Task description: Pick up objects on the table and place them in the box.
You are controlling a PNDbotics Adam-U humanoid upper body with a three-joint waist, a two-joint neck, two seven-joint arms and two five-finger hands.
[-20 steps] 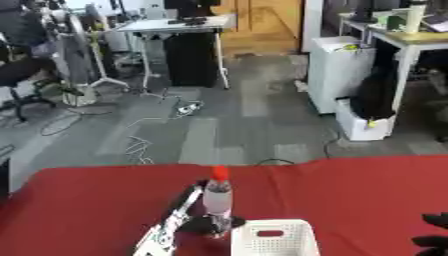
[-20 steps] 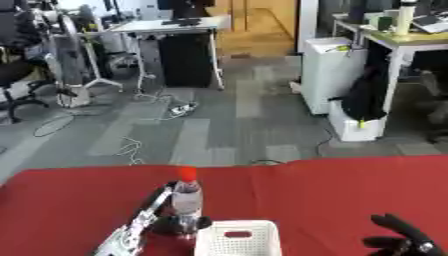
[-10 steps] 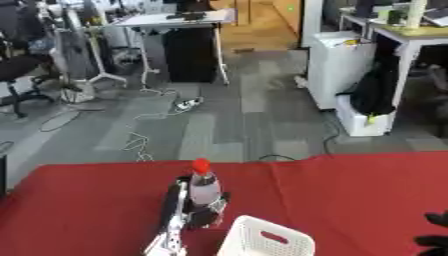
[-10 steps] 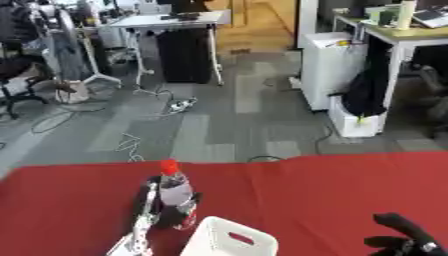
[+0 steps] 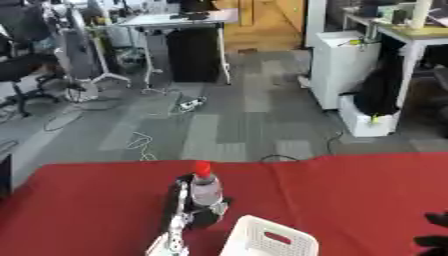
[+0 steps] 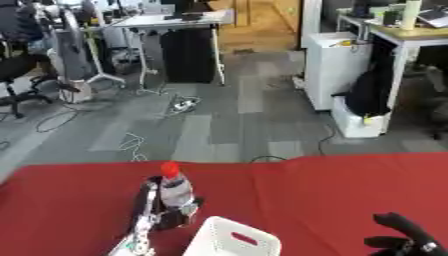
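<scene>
I see my right hand (image 6: 404,239) at the lower right corner of the right eye view, black, resting low over the red table (image 6: 332,190); its fingers look partly bent and hold nothing, but I cannot tell for certain whether the hand is open or closed. My left hand shows in both views.

Well to the left of my right hand, near the bottom edge, sits the white box (image 6: 232,241), a perforated basket with a slot handle in its far wall, tilted askew to the table edge. Nothing is visible inside the part of it that shows.

Further left of the hand, just beyond the box's far left corner, a clear bottle (image 6: 174,190) with a red cap is held tilted in my left hand. The dark fingers of my left hand are around the bottle's lower part. To the left of that, my left arm, white and jointed, runs toward the bottom edge.

Right hand and box are well apart
</scene>
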